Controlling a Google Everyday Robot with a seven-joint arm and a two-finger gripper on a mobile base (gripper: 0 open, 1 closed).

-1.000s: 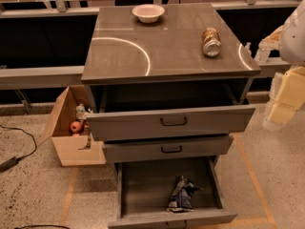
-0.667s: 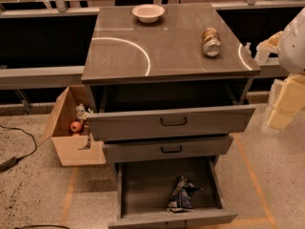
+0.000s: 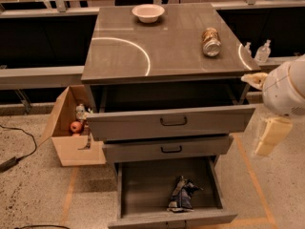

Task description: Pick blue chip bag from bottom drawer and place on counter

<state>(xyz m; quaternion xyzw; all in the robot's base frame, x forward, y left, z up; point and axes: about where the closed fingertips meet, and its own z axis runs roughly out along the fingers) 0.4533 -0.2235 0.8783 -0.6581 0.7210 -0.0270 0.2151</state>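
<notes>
The blue chip bag [image 3: 182, 194] lies crumpled in the open bottom drawer [image 3: 143, 190], right of its middle and near the front wall. The counter [image 3: 143, 46] is the grey glossy cabinet top with white curved lines. My gripper [image 3: 269, 135] hangs at the right edge of the view under the white arm [image 3: 286, 87]. It is beside the cabinet, level with the two upper drawers, well above and to the right of the bag. It holds nothing that I can see.
A white bowl [image 3: 148, 12] sits at the counter's back and a metal can [image 3: 211, 41] lies at its right. The top drawer [image 3: 171, 120] is pulled out; the middle drawer [image 3: 167, 148] protrudes slightly. A cardboard box [image 3: 71, 128] with items stands on the floor at left.
The arm and gripper have come down and slightly left along the cabinet's right side. The bag, drawers and counter items have not moved.
</notes>
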